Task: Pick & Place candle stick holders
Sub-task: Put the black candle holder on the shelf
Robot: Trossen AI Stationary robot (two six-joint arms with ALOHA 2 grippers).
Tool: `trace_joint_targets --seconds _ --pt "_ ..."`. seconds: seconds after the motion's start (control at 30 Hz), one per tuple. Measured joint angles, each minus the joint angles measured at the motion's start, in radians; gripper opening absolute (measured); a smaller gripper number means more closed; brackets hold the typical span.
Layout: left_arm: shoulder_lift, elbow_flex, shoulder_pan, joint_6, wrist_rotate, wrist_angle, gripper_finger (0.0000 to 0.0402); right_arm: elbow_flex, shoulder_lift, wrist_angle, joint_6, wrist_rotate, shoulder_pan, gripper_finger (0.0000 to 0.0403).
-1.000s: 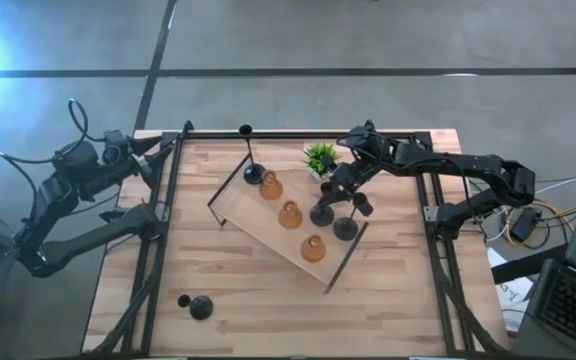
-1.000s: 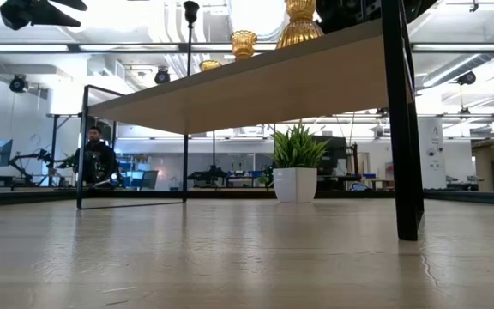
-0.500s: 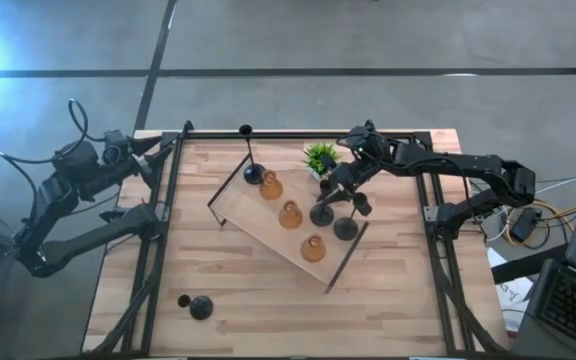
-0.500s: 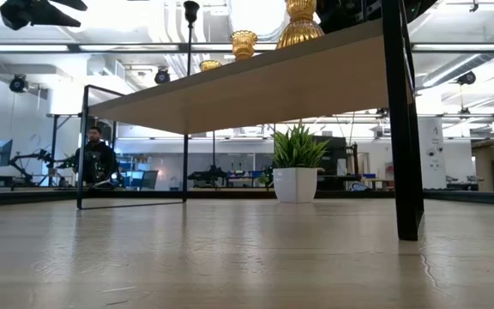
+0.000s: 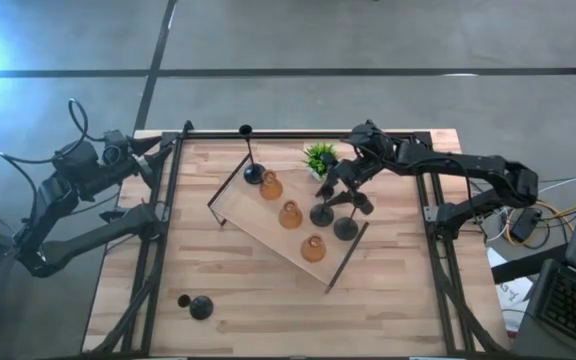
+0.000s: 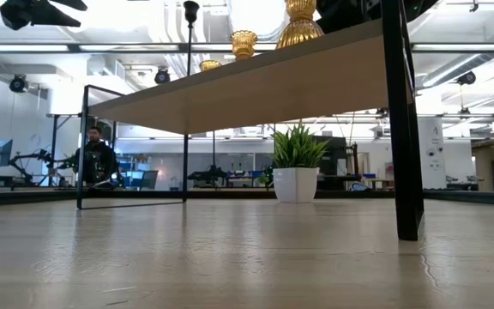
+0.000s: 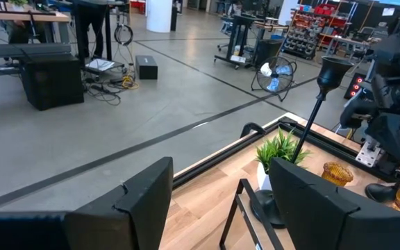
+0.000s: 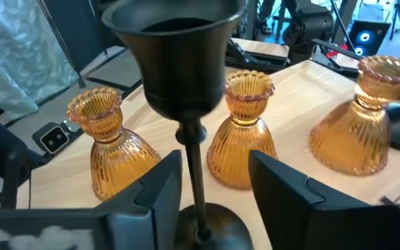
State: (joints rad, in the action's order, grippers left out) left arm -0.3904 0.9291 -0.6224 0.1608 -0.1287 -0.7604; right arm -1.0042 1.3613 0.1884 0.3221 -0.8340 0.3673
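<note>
Wooden table (image 5: 388, 300) carrying a raised tray (image 5: 268, 232) with three amber candle stick holders (image 5: 289, 214) in a row. Right tool (image 5: 333, 192), fingers apart, straddles the upright stem of a black candle stick holder (image 8: 188, 76) standing on the tray's right end; stem vertical, dead ahead between the fingers. Left tool (image 7: 217, 201), fingers apart, waits at the table's far-left corner, well apart. A black holder (image 5: 200, 307) stands near the front-left edge, likelier the left arm's.

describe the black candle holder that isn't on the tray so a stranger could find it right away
Start at the light wooden tray with dark handles lying slantwise mid-table, then look to the table's near left corner, well away from the tray. There stands the black candle stick holder with a round base, alone on bare wood. Unlike the other black holders and the amber ones on the tray, it stands directly on the table.
</note>
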Motion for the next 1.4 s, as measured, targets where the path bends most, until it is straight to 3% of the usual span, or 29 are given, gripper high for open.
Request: trace_joint_targets --seconds 0.23,0.47,0.83,1.0,1.2,1.4 --pt "0.0 0.0 0.0 0.0 0.0 0.0 0.0243 0.0 -0.048 0.072 -0.001 -0.001 0.027 0.0189" --pt "0.0 0.0 0.0 0.0 0.0 0.0 0.0243 0.0 -0.136 0.184 0.02 -0.001 0.101 0.0187" --pt "0.0 0.0 0.0 0.0 0.0 0.0 0.0243 0.0 -0.385 0.447 0.038 0.053 0.343 0.0164" --pt "0.0 0.0 0.0 0.0 0.0 0.0 0.0243 0.0 -0.593 0.538 -0.054 0.052 0.433 0.0121" --pt "0.0 0.0 0.0 0.0 0.0 0.0 0.0243 0.005 -0.827 0.604 -0.26 0.062 0.388 0.002" --pt "0.0 0.0 0.0 0.0 0.0 0.0 0.0243 0.065 -0.991 0.683 -0.372 0.326 0.301 0.0008"
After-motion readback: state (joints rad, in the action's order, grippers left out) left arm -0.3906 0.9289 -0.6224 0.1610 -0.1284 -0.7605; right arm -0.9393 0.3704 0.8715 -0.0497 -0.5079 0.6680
